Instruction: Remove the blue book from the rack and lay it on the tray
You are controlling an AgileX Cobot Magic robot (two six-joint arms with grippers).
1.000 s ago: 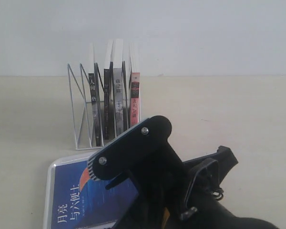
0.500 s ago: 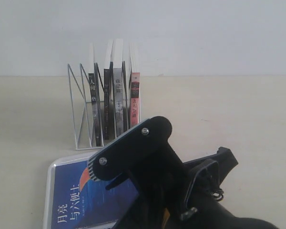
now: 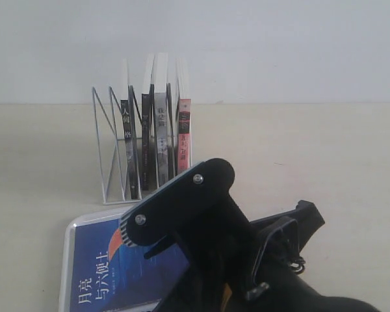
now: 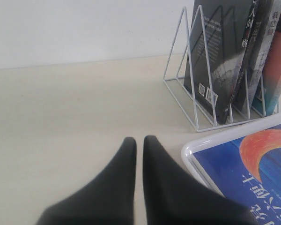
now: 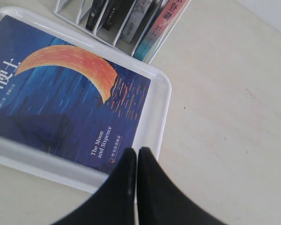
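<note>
Right claw [image 5: 134, 151] clenched, empty, tips above tray [image 5: 160, 91] rim. Left claw [image 4: 139, 138] pinched closed, empty, over bare counter [image 4: 61, 117] near tray corner. Blue book [image 5: 61, 89] flat, cover up, inside tray, lower left of exterior frame. Rack [image 4: 180, 104] just behind, holding other books [image 3: 184, 133]. Judgement: placement looks done; only arm withdrawal left.

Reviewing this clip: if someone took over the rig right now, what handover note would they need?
Left hand: shut, empty, over bare table beside a corner of the tray.
Right hand: shut, empty, above the tray's rim.
Blue book: lying flat in the tray, cover up.
Rack: just behind the tray, holding only the other books.
Done: book out of the rack and laid on the tray.
Left: seemingly nothing except pulling the arms clear.
</note>
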